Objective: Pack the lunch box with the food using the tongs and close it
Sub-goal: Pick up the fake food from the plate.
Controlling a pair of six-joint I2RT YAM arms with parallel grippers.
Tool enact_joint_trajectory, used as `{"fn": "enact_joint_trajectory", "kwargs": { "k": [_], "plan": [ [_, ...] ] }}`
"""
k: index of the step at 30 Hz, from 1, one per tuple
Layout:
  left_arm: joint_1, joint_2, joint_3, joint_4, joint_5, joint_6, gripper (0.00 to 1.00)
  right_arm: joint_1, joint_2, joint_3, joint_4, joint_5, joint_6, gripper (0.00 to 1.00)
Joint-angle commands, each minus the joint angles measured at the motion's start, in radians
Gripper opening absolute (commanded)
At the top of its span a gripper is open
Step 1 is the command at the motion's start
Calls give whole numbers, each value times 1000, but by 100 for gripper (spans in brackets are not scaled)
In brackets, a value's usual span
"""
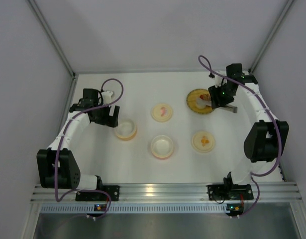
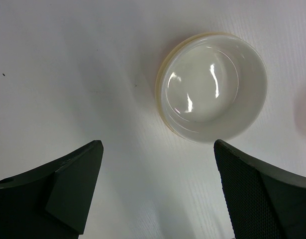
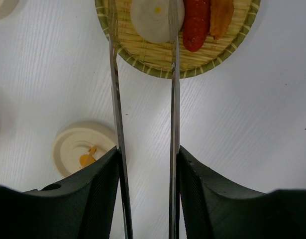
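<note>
- Egg [image 3: 153,20]: a smooth, pale cream ball with a small yellow spot, lying on the plate [image 3: 143,52].
- Red sausage [image 3: 196,22]: glossy, speckled and round-ended, on the plate just beside the egg. An orange sausage [image 3: 221,17] lies against its other side.
- Tongs [image 3: 174,89]: two thin, bright steel arms reach in over the plate's rim and straddle the egg. One arm crosses the egg's edge and the other stands just clear of it. The tips are out of view.
- Right gripper [image 3: 148,152]: black ribbed fingers, about half closed, pinch the tong arms from outside, just off the plate's rim.
- Step, as I judge it: the first pick. No food is in a bowl yet.
- Next move: probably a firmer squeeze, so that both arms meet the egg evenly, then a level lift. The egg is round and slick and could roll out.
- Plate: round woven straw with a green-striped rim, on a white table [image 3: 252,129].
- Lid [image 3: 83,149]: flat, cream and round with an orange mark, near the plate.
- Bowl [image 2: 215,87]: glossy white, shallow and empty, well apart from the plate.
- Left gripper [image 2: 157,144]: beside the bowl, spread wide and holding nothing.
</note>
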Motion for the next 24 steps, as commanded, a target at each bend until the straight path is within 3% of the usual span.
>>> {"fn": "enact_joint_trajectory", "kwargs": {
  "k": [1, 24],
  "plan": [
    [10, -17, 24, 11, 3, 15, 98, 20, -1, 61, 64, 17, 26, 46],
    [19, -2, 10, 18, 15, 16, 98, 48, 76, 59, 78, 76, 1, 48]
  ]
}}
